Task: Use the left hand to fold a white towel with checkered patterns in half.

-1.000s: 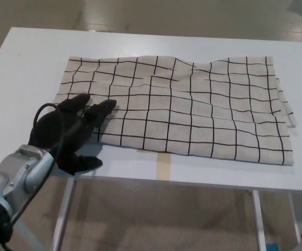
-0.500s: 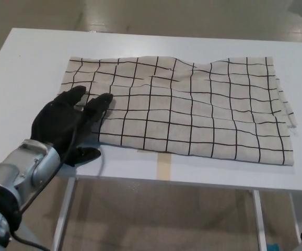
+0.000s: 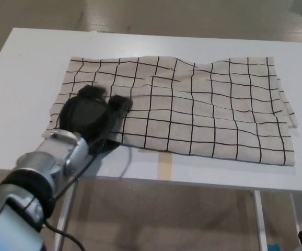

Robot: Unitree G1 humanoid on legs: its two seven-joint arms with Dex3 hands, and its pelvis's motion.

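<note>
Towel [image 3: 193, 110] lies spread flat on the white table [image 3: 25, 68], long side running left to right, a few ripples near the far edge. Left hand [image 3: 91, 112] sits over the towel's near-left corner, back of the hand toward the camera, fingers [image 3: 120, 103] resting on the cloth. Grip hidden from this angle, so can't tell if it has hold of the towel or how far open it is
</note>
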